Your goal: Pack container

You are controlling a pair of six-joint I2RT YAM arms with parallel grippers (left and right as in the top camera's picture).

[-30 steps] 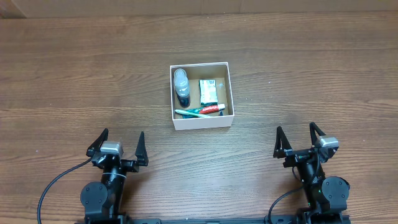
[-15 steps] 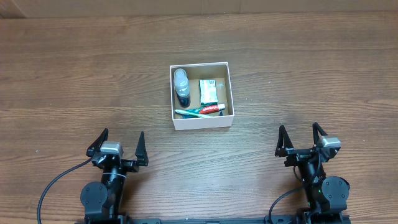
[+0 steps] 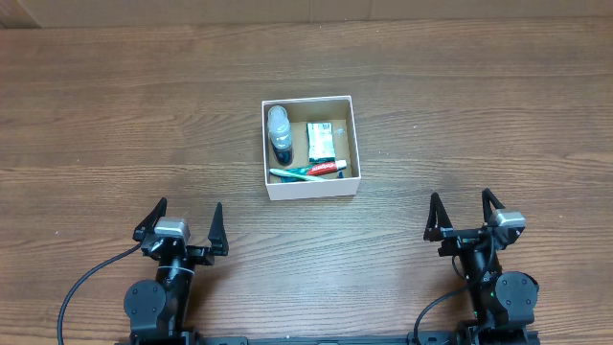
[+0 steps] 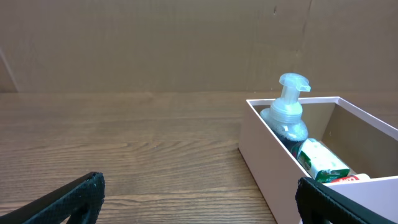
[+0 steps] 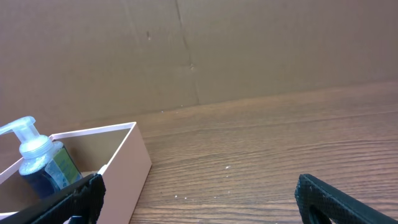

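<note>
The container (image 3: 311, 189) is a square white-walled cardboard box with a tan inside, at the table's middle. In it lie a pump bottle (image 3: 279, 132) with dark liquid, a green-white packet (image 3: 323, 140), a red-white tube (image 3: 328, 167) and a teal toothbrush (image 3: 290, 174). The box also shows in the left wrist view (image 4: 273, 171) and the right wrist view (image 5: 127, 168). My left gripper (image 3: 182, 227) is open and empty near the front edge, left of the box. My right gripper (image 3: 465, 218) is open and empty at the front right.
A brown cardboard wall (image 4: 155, 43) stands along the table's far edge. The wooden table top (image 3: 115, 125) stretches around the box on all sides.
The right gripper shifted slightly to the right and settled. The left arm and the box contents have not moved.
</note>
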